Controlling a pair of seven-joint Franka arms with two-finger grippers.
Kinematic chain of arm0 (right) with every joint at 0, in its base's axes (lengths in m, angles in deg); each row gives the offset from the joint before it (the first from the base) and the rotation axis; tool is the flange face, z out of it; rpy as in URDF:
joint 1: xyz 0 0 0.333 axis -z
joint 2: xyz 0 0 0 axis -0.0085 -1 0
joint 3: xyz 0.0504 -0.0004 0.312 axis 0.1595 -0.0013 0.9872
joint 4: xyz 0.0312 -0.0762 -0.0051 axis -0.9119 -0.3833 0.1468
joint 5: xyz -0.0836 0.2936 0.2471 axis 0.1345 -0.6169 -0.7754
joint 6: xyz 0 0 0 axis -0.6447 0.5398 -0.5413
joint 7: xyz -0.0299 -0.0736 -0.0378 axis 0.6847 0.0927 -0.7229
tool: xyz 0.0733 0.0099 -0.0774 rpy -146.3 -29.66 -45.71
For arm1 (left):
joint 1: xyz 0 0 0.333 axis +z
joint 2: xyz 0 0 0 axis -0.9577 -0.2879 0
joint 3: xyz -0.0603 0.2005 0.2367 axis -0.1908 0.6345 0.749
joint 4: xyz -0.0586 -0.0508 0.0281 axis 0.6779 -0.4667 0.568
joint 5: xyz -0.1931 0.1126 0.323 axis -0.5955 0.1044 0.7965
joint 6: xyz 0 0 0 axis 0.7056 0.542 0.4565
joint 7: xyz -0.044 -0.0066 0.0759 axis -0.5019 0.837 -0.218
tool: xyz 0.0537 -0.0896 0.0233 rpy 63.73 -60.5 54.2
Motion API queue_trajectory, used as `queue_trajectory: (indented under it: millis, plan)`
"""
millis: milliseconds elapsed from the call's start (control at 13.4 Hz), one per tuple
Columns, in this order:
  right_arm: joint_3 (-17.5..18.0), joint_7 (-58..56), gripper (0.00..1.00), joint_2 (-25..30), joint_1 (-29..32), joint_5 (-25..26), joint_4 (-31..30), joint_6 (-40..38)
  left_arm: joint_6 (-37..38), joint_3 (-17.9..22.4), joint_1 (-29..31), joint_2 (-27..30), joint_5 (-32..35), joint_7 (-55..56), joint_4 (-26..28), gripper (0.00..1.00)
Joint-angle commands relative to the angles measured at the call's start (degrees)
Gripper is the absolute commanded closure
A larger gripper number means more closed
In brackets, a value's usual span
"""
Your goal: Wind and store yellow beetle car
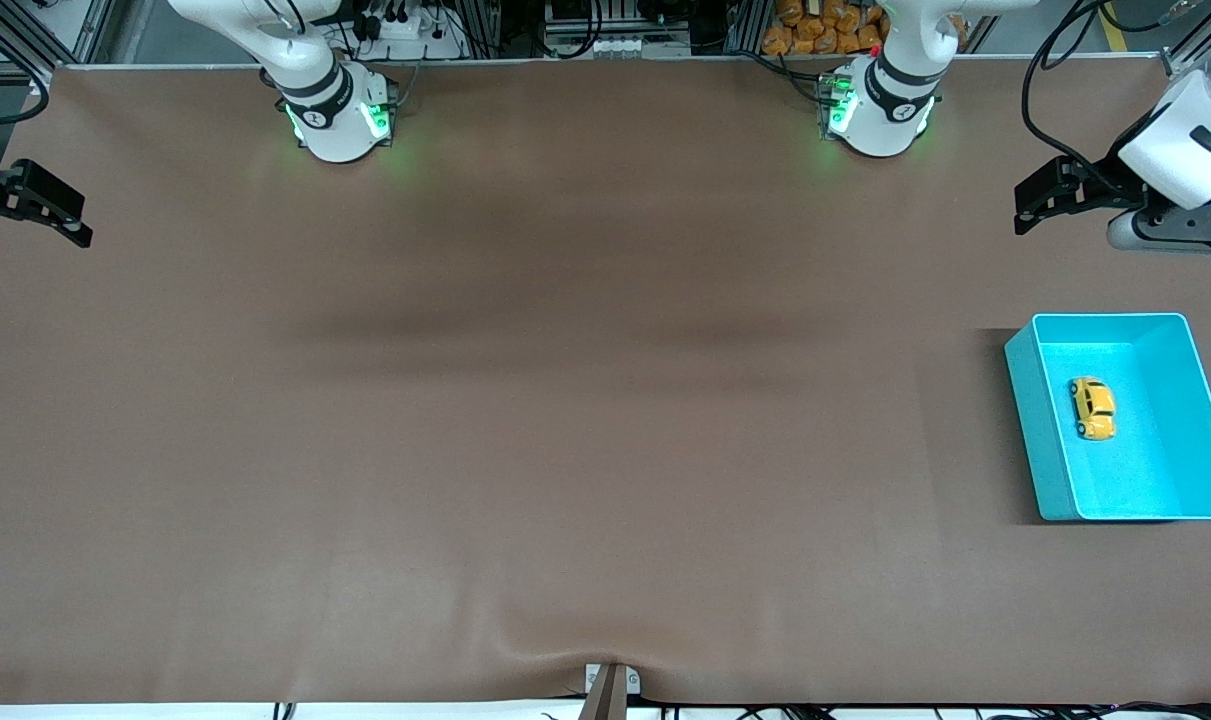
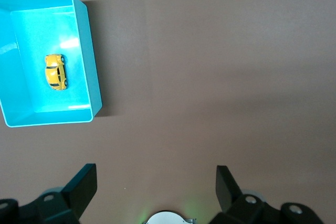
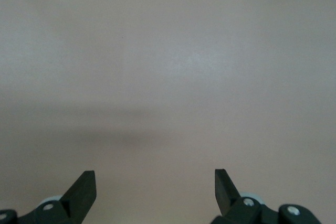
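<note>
The yellow beetle car lies on its wheels on the floor of the teal bin, at the left arm's end of the table. In the left wrist view the car sits in the middle of the bin. My left gripper hangs open and empty above the bare mat, between the bin and its arm's base; its jaws stand wide apart. My right gripper waits open and empty at the right arm's end of the table, with only brown mat under its jaws.
A brown mat covers the whole table. The two arm bases stand along the edge farthest from the front camera. A small metal bracket sits at the nearest edge. Orange items are stacked off the table.
</note>
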Motion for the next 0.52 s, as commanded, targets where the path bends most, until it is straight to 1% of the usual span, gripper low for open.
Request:
queue_trajectory:
  millis: [0, 224, 448]
  plan:
    - [-0.1, 0.5, 0.0, -0.7, -0.3, 0.3, 0.8, -0.5, 1.3, 0.5, -0.8, -0.7, 1.3, 0.7, -1.7, 0.0]
    - [-0.1, 0.5, 0.0, -0.9, -0.2, 0.2, 0.8, -0.4, 1.0, 0.5, -0.7, -0.8, 1.3, 3.7, -1.7, 0.0]
    - [-0.1, 0.6, 0.0, -0.8, -0.2, 0.2, 0.8, -0.5, 0.8, 0.5, -0.5, -0.8, 1.3, 3.9, -1.6, 0.0]
